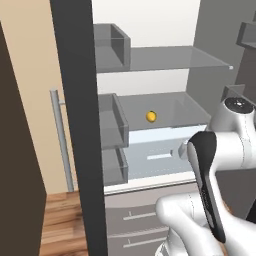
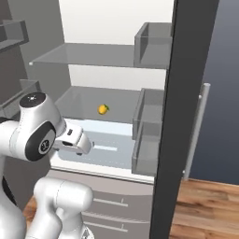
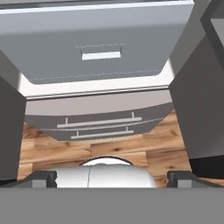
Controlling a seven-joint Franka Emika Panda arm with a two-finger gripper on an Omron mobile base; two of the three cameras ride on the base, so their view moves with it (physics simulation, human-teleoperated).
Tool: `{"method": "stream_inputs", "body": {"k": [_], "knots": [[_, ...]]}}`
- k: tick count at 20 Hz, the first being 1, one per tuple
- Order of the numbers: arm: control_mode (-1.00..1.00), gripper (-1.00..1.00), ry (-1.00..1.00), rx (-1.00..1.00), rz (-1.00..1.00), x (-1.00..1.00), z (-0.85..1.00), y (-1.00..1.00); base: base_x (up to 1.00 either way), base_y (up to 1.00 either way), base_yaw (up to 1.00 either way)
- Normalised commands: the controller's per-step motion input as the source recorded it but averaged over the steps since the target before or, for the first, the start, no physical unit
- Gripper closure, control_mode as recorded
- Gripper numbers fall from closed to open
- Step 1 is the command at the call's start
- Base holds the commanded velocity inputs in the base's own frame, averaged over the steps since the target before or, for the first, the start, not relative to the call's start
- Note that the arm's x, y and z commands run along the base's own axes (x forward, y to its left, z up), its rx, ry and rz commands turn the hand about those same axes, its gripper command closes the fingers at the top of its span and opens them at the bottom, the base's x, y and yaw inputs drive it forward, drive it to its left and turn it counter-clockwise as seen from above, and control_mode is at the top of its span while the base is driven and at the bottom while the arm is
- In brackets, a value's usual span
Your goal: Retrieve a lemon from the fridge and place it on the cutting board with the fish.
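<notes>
While the fridge stands with both doors swung wide, the lemon sits alone on the middle glass shelf, toward the front of the white interior; from the right base camera the lemon shows near the centre of that same shelf, well apart from the door bins on either side. Above it runs a higher glass shelf, and below it a pale drawer front with a white slot handle. Under the opening are two grey lower drawers with thin bar handles.

The arm reaches toward the fridge at the height of the pale drawer, below the lemon and not touching it. The gripper appears as a white block at the end of the wrist, in front of the pale drawer; from here its fingers are hidden, so I cannot tell from that picture how the jaws stand. In the hand camera, the two dark fingertips sit at opposite sides of the bottom edge, far apart, with nothing between them, so the pincer is released. That camera looks down at the pale drawer front, the grey lower drawers and the wooden floor.

A silver bar handle runs down the outside of the left door, and another down the right door.
</notes>
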Motion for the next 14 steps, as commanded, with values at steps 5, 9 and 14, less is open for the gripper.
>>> {"method": "stream_inputs", "body": {"k": [5, 9, 14], "knots": [[1.0, -1.0, 0.0, 0.0, 0.0, 0.0, 0.0, 0.0, 0.26, -0.26, 0.0], [1.0, -1.0, 0.0, 0.0, 0.0, 0.0, 0.0, 0.0, 0.4, -0.36, 0.0], [1.0, -1.0, 0.0, 0.0, 0.0, 0.0, 0.0, 0.0, 0.37, -0.01, 0.0]]}}
